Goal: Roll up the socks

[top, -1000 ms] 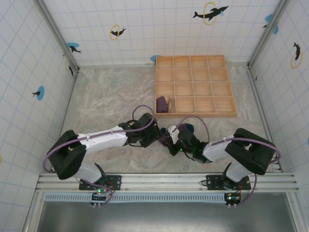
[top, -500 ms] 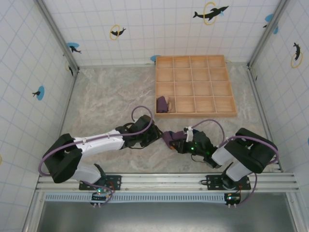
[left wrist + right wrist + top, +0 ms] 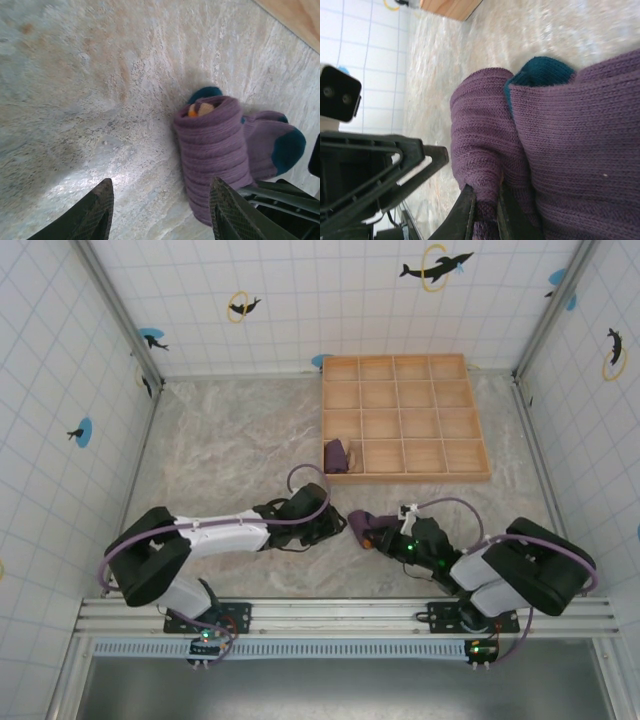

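Socks (image 3: 360,522) first: the purple pair with teal toes lies on the table (image 3: 230,440) at lower centre of the overhead view, between my two grippers, partly rolled into a fat ribbed cylinder. My right gripper (image 3: 486,202) is pinched tight on a fold of the knit at the bottom of its wrist view. My left gripper (image 3: 162,187) stands half open, holding nothing, with the roll just right of its gap.

I judge the bundle light, soft and springy, and likely to unroll if let go. The place to grip is across the thick middle of the roll, not the loose toe ends.

Compared with a second ago, my right arm has drawn back toward the lower right, the socks have slid slightly rightward with it, and my left arm lies flatter.

Beyond, at upper right, the wooden tray (image 3: 480,476) holds another rolled pair (image 3: 337,454) in its lower-left compartment.
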Action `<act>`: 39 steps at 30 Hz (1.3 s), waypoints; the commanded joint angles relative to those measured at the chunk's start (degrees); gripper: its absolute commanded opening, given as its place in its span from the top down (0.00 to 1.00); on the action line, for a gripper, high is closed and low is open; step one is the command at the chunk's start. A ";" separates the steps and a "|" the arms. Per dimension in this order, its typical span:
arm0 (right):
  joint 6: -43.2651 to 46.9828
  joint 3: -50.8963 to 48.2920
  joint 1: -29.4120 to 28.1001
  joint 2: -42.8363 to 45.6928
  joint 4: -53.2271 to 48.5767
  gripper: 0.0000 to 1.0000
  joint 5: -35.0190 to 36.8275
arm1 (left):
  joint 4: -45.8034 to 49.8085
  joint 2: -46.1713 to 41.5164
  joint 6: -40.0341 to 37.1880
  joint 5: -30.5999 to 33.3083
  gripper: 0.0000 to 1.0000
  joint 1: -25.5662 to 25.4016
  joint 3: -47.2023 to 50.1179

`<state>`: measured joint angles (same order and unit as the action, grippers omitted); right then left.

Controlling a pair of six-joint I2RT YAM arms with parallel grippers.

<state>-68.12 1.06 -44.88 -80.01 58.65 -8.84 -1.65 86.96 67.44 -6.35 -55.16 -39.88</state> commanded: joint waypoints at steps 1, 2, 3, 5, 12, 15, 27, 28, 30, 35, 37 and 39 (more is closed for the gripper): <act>-3.66 -5.95 0.34 3.94 -13.03 1.00 5.94 | -4.25 2.74 -1.83 -1.53 0.51 -0.39 -0.73; -3.78 -5.98 0.32 5.03 -14.69 1.00 6.31 | -5.21 3.22 -1.92 -1.81 0.51 -0.43 -0.77; -3.92 -5.90 0.35 6.27 -16.49 1.00 6.57 | -6.92 3.61 -2.15 -1.96 0.51 -0.71 -0.79; -4.42 -5.48 0.23 8.08 -20.51 1.00 7.20 | -8.01 4.31 -2.94 -1.44 0.51 -1.09 -1.41; -6.51 -5.67 0.72 6.42 -23.27 1.00 5.64 | -8.66 8.63 -4.33 -2.88 0.48 -1.27 -5.26; -7.96 -5.25 0.51 7.26 -26.17 1.00 6.13 | -9.60 9.66 -4.67 -2.75 0.48 -1.44 -5.55; -11.04 -3.60 -0.03 11.30 -38.80 1.00 7.08 | -16.30 13.72 -8.84 -3.84 0.50 -2.21 -6.13; -11.25 -3.74 0.04 10.99 -38.61 1.00 7.08 | -16.73 14.23 -9.27 -4.07 0.50 -2.36 -6.25; -11.51 -3.78 0.01 10.71 -38.84 1.00 7.17 | -17.66 14.93 -9.67 -4.37 0.50 -2.56 -6.11; -11.62 -3.74 0.13 12.18 -41.19 1.00 7.54 | -18.54 16.50 -9.70 -4.94 0.51 -2.79 -6.09; -11.63 -4.00 0.31 12.67 -41.27 1.00 7.58 | -19.40 17.16 -9.73 -4.99 0.52 -2.81 -6.09; -11.82 -4.37 0.45 12.70 -40.63 1.00 7.20 | -20.16 17.87 -9.38 -5.02 0.52 -2.88 -6.09</act>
<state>-79.53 2.13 -44.58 -65.60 33.69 -2.00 -20.69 102.78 59.72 -10.35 -57.39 -45.08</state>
